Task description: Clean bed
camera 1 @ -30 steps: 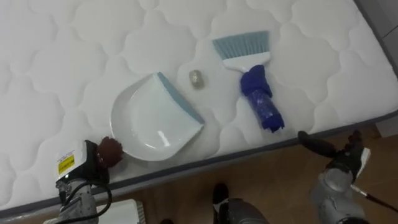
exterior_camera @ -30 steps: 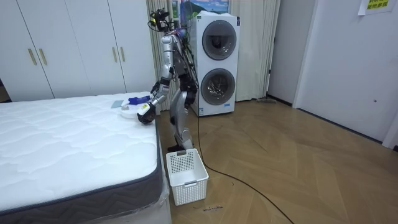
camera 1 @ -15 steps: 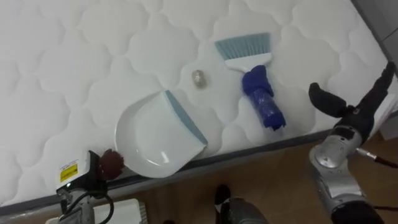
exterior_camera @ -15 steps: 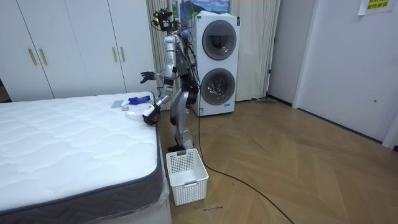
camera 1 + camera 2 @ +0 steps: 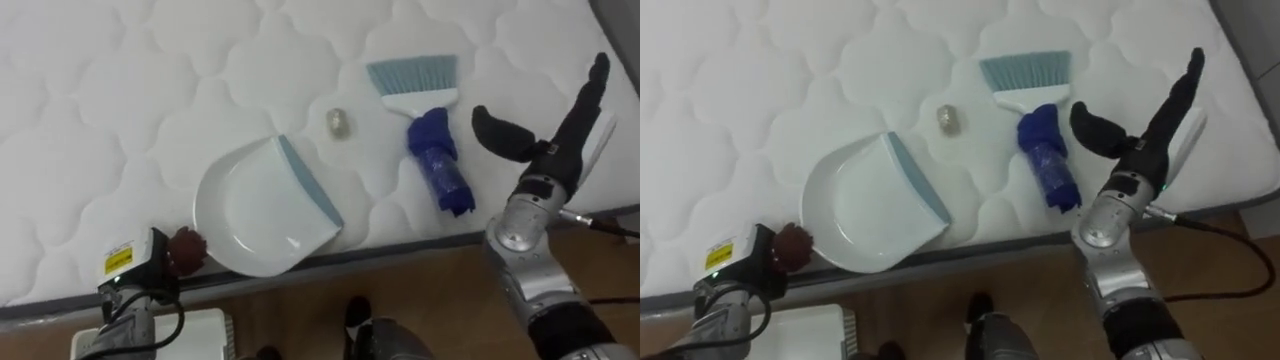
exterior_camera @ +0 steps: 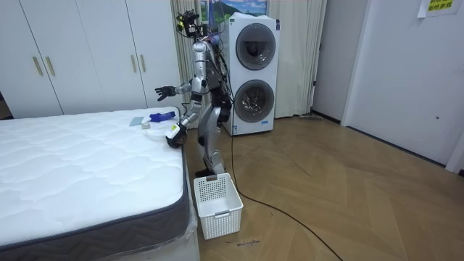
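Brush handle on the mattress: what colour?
The brush handle is dark blue. It shows best in the left eye view.

Dustpan [image 5: 262, 210], blue-handled brush [image 5: 425, 120] (flat) and small scrap [image 5: 340, 122] lie on the mattress [image 5: 120, 90].

white dustpan [image 5: 262, 208], blue brush [image 5: 428, 140], right hand [image 5: 553, 150] spread beside it

Tools on the mattress [image 5: 120, 90], near its edge.
The dustpan [image 5: 262, 210] lies left, the hand brush [image 5: 428, 130] right; a small lump [image 5: 340, 122] sits between them, slightly farther in.
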{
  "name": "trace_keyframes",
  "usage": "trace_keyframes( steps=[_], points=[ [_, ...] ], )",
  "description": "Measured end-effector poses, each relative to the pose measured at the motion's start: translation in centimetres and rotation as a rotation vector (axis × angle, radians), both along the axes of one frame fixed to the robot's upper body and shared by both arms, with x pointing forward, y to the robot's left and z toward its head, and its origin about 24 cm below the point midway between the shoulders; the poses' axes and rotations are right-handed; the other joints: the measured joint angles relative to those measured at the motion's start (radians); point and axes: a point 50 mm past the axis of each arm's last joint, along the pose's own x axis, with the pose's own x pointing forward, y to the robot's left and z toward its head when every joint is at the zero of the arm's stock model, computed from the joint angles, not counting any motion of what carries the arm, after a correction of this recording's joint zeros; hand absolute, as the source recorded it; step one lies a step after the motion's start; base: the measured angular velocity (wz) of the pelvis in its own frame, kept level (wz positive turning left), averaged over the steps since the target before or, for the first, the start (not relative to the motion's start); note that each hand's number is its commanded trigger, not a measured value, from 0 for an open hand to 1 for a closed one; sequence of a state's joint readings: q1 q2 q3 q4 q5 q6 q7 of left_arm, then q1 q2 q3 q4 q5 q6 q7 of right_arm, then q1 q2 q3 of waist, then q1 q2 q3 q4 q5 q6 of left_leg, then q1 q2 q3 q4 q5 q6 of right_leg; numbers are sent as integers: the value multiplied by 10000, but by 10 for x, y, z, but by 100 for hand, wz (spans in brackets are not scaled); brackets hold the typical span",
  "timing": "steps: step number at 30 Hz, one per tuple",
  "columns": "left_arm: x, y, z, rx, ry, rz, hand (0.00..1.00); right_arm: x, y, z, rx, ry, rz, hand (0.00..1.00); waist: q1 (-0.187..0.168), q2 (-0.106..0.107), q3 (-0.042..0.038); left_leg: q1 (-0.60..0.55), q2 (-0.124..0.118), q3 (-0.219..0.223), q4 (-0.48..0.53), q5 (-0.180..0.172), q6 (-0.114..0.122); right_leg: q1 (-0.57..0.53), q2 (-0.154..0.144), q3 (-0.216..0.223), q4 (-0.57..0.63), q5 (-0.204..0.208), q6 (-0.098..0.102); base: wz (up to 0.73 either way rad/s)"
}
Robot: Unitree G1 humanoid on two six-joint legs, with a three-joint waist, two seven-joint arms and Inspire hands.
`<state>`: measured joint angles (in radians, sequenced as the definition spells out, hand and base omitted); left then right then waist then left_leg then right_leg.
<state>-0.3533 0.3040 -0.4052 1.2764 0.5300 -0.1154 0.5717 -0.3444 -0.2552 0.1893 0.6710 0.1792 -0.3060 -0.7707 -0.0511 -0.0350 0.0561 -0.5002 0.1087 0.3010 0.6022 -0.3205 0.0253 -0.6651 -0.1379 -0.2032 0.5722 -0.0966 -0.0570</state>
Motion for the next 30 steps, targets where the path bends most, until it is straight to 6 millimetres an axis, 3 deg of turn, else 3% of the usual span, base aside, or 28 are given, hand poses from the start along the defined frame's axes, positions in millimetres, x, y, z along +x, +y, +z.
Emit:
trace_keyframes(
  steps=[1,3,8,12,16,30],
  points=[
    [2,-1,1,-4,-70,-77,100,0,-2,-4,95,240,141,0,68,18,58,-62,28,-30,94,-28,8,-15,6,-14,29,-13,4,0],
    [6,-1,5,-36,-218,-159,100,2,-2,-9,401,583,360,0,71,29,72,-226,43,-112,187,-51,10,-96,-11,-93,24,-16,1,10],
    [22,-5,14,-118,-372,-508,100,13,-9,-11,1011,1077,520,0,174,72,210,-551,55,-315,451,-58,21,-219,-63,-270,163,-42,-21,14],
    [32,-9,21,-35,-499,-870,100,17,-21,-11,1502,1237,299,0,326,93,226,-818,25,-483,560,-49,23,-366,-180,-507,214,-82,-68,12],
    [33,-10,22,-45,-586,-937,100,17,-31,-9,1734,1293,292,0,407,90,228,-884,-12,-442,532,-49,23,-508,-202,-448,320,-119,-60,0],
    [39,-13,29,-104,-1193,-1198,100,21,-31,-12,1615,1865,1128,0,582,104,237,-1341,3,-550,681,-37,4,-901,-229,-512,444,-150,-100,1]
  ],
)
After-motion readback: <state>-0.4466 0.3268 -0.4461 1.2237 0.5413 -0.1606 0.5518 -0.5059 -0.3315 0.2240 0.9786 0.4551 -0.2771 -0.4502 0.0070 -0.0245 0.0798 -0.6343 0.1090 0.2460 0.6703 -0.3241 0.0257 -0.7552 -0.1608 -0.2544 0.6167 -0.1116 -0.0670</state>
